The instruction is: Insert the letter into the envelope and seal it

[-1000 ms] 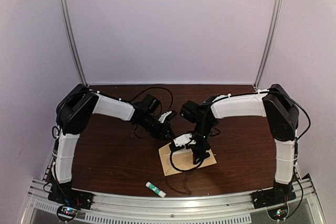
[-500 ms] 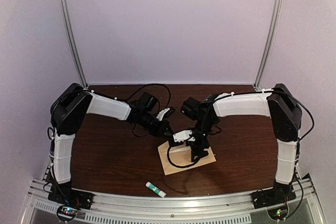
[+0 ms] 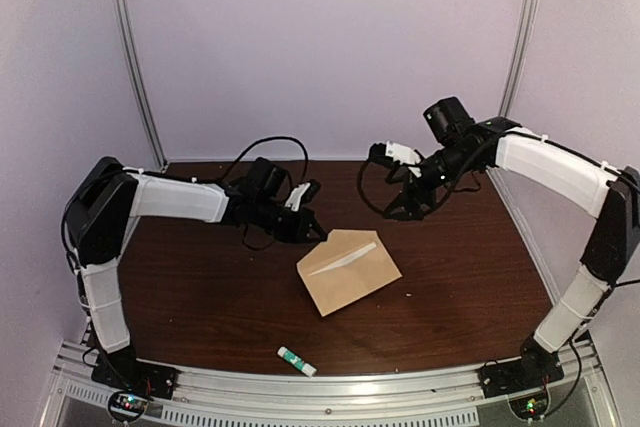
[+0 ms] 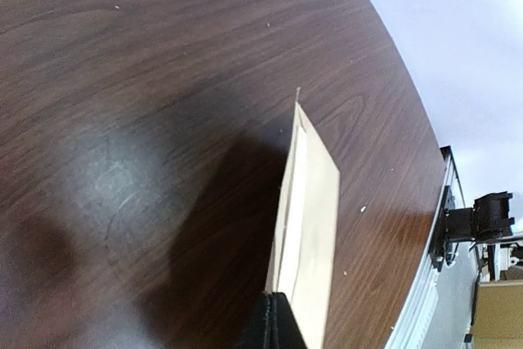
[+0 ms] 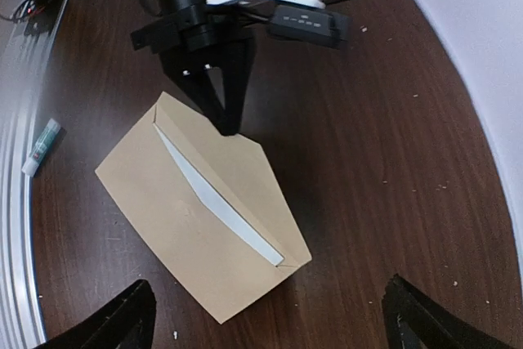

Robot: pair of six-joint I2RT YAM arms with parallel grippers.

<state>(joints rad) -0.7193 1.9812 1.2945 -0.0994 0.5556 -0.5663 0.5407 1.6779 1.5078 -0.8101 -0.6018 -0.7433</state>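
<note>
Held up over the middle of a dark wooden table [image 3: 200, 292] is the envelope [image 3: 348, 272], tan and turned at a slant, with its pointed flap open and extending away from its body. A thin pale strip [image 5: 216, 206] is showing along one edge of that flap; I cannot tell whether it is the edge of the letter. The left gripper [image 3: 308, 229] is reaching in from the left, its two dark fingers pressed tightly together with no gap between them. Their tips are meeting the envelope right at the point of the flap, on its far edge, and from the left wrist view the paper is running away from the tips. The paper is pinched between them. The right gripper [image 3: 410, 205] is hovering high above the far right part of the table, well apart from the envelope and tilted down towards it. Its fingers are standing wide apart, and nothing is sitting between them. A small white glue stick [image 3: 297, 361] with a green end is lying near the table's front edge, nearer the arm bases than the envelope and not touching it.
</note>
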